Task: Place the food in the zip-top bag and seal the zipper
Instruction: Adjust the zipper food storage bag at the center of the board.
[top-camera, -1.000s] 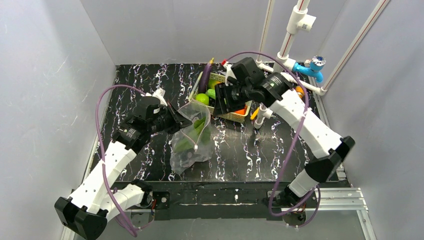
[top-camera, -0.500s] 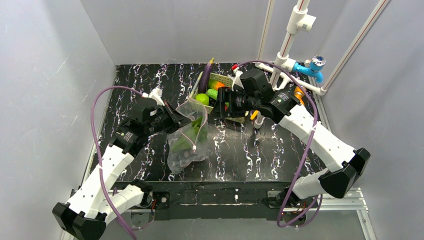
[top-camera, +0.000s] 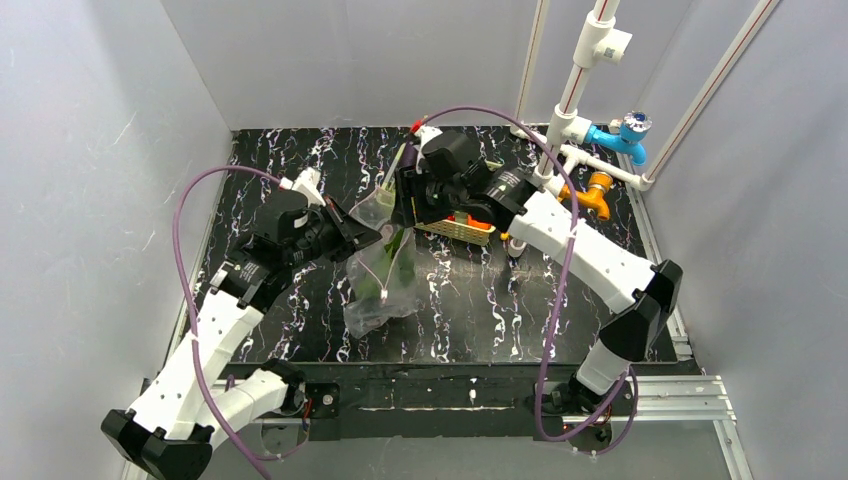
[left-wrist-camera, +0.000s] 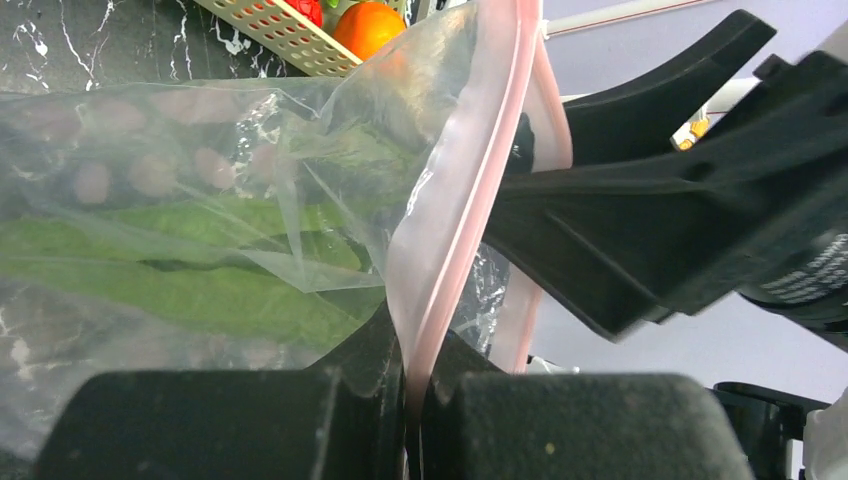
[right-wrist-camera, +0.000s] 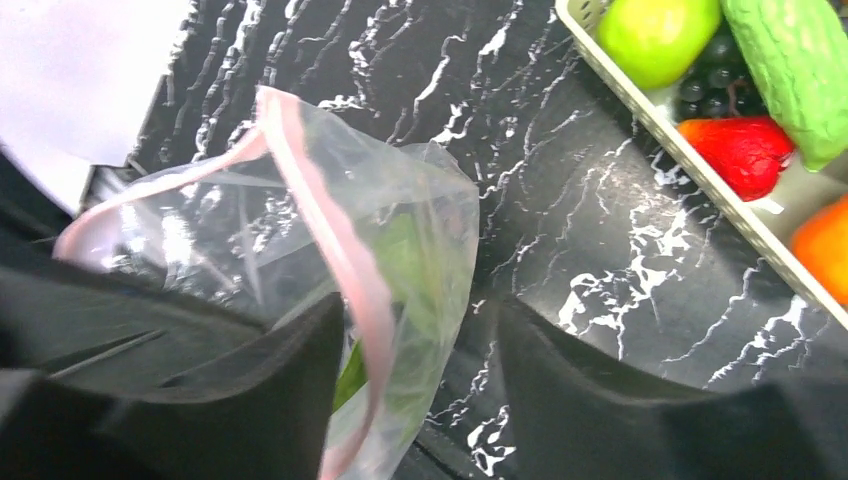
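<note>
Soft, even light from above fills the overhead view: the grey walls (top-camera: 100, 150) are bright, shadows on the black marbled table (top-camera: 300, 180) stay faint, and the clear bag (top-camera: 385, 290) throws small white glints. Up close, the left gripper (left-wrist-camera: 410, 350) and the pink strip (left-wrist-camera: 450, 230) are blurred, the far basket (left-wrist-camera: 280, 30) crisper. In the right wrist view the right gripper (right-wrist-camera: 420, 335) is a dark, unfocused mass, while the table's veins and the green apple (right-wrist-camera: 655, 35) are sharp.
</note>
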